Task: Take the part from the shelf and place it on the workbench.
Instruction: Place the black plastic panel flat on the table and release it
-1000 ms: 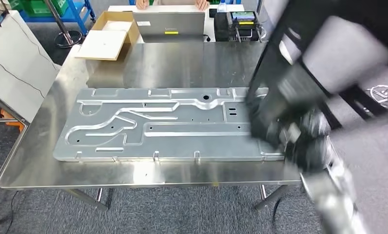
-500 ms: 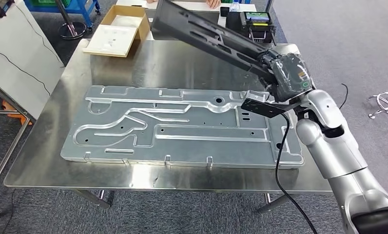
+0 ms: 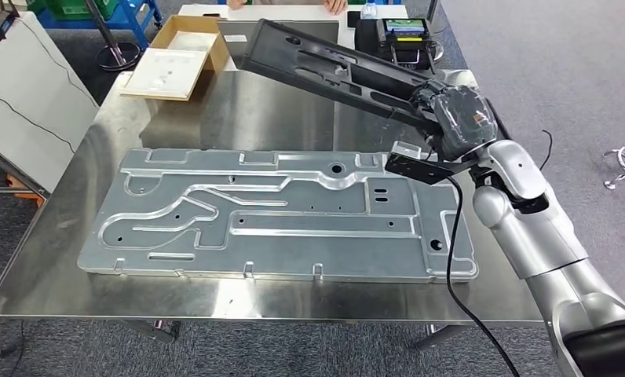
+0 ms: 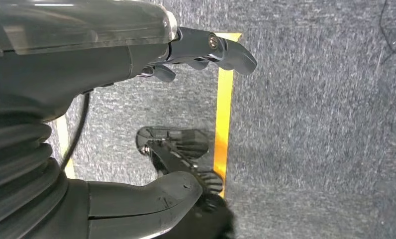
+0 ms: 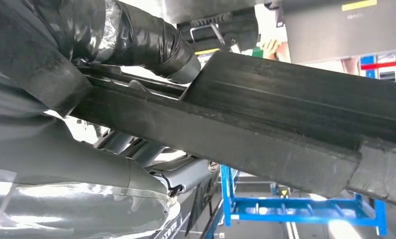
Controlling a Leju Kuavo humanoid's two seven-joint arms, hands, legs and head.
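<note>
Lighting: bright, even, overhead. Glare streaks the steel table (image 3: 239, 118). Head view is sharp. Right wrist view has blown-out highlights behind the dark part (image 5: 285, 124).

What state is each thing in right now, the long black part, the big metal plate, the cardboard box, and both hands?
Long black plastic part: held aloft over the table, tilted.
Right hand: grips the part's near end.
Left hand: holds nothing, fingers apart, over grey floor.
Large silver stamped metal plate: lying flat on the steel workbench.
Brown cardboard box: open.
</note>
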